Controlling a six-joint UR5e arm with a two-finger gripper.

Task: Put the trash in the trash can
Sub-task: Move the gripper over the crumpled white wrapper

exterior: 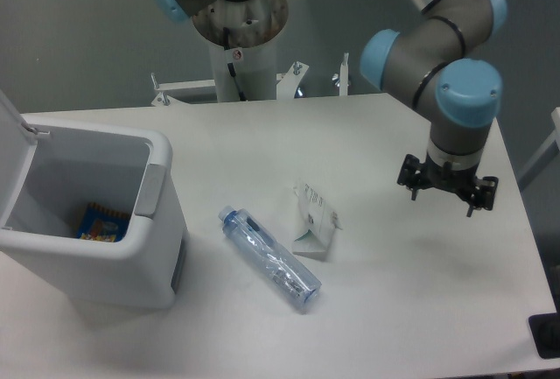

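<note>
A crushed clear bluish bottle [269, 258] lies slanted on the white table [394, 309], near the middle. Just right of it lies a flattened white carton [313, 219] with printing. The white-grey trash can [149, 221] stands at the left with its lid flipped up; a blue-and-orange wrapper [101, 222] lies inside. My gripper [447, 195] hangs above the table's right side, well to the right of the carton, pointing down. Its fingers look spread with nothing between them.
The arm's base column [238, 42] rises behind the table's far edge, with metal brackets [289, 77] beside it. A dark object [546, 335] sits past the table's right front corner.
</note>
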